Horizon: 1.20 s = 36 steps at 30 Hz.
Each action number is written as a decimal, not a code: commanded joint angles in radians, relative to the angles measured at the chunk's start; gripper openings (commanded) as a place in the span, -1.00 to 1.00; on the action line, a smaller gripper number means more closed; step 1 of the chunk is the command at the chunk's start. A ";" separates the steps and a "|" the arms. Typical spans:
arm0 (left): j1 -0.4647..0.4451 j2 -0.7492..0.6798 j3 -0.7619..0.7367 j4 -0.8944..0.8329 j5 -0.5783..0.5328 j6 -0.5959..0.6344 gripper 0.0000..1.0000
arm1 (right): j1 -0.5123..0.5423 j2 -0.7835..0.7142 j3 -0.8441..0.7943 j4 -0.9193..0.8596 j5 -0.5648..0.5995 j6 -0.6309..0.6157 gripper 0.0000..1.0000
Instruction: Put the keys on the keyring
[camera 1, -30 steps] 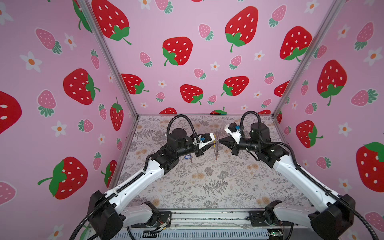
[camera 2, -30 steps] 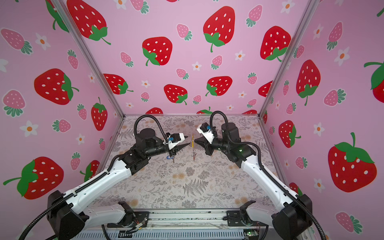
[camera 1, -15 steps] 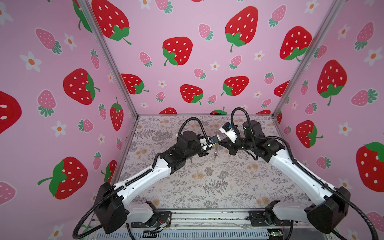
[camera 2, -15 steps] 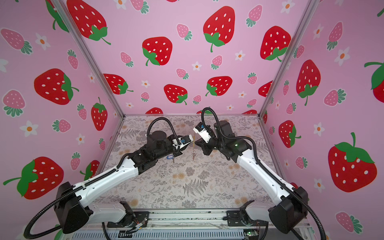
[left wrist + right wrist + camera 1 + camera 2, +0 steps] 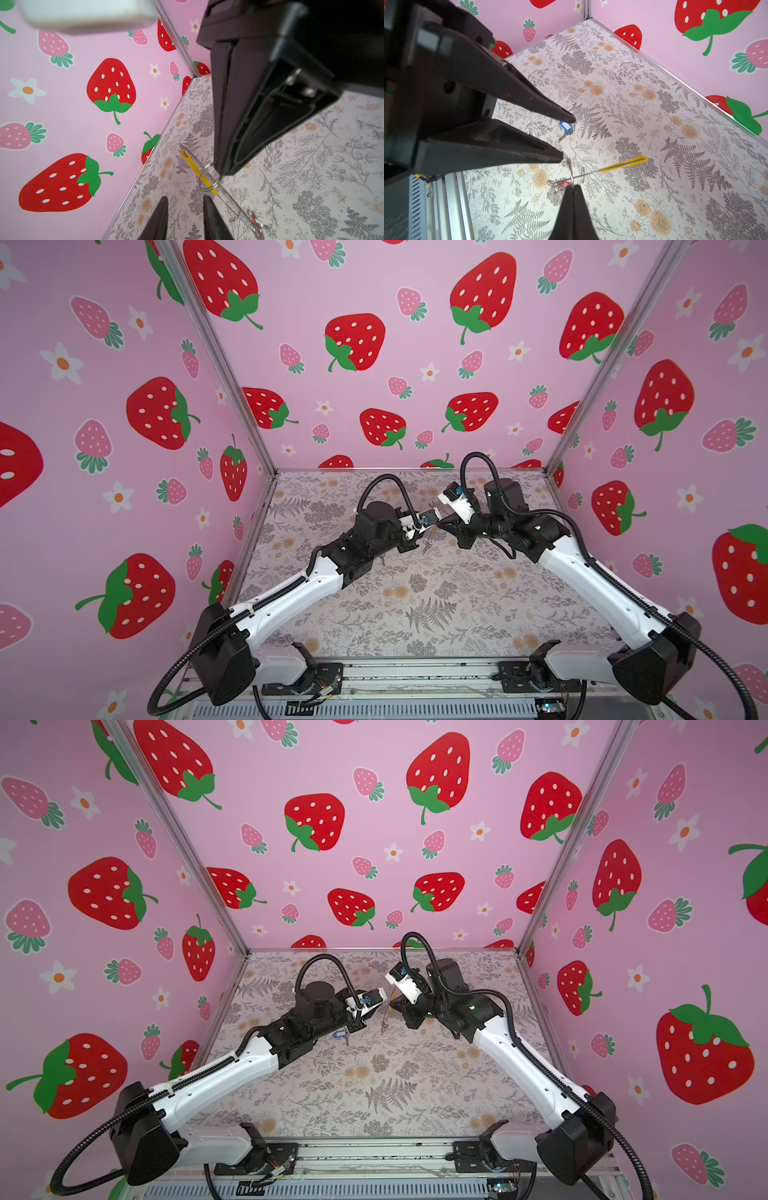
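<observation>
My right gripper [image 5: 572,187] is shut on the thin wire of the keyring [image 5: 625,163], which hangs edge-on above the table with its yellow section [image 5: 199,174] showing. The red-tagged key [image 5: 563,184] hangs on the keyring by small metal rings, close beside the right gripper's tips; its red tag [image 5: 252,218] shows in the left wrist view too. The blue-tagged key [image 5: 565,126] lies flat on the table, also seen in a top view [image 5: 340,1034]. My left gripper [image 5: 185,199] is open and empty, its fingertips [image 5: 562,155] a short way from the keyring.
The flowered table mat [image 5: 374,1085] is ringed by pink strawberry walls [image 5: 374,844] with metal corner posts. Both arms meet over the far middle of the table. A metal rail [image 5: 374,1152] runs along the front edge.
The left arm has swung in towards the middle, bringing its gripper close to the keyring, and its jaws have narrowed a little. The right gripper has kept its hold and shifted slightly left.
</observation>
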 commanded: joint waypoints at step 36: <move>-0.005 0.031 0.051 0.041 0.054 -0.056 -0.47 | 0.038 -0.033 0.022 0.004 0.046 -0.058 -1.00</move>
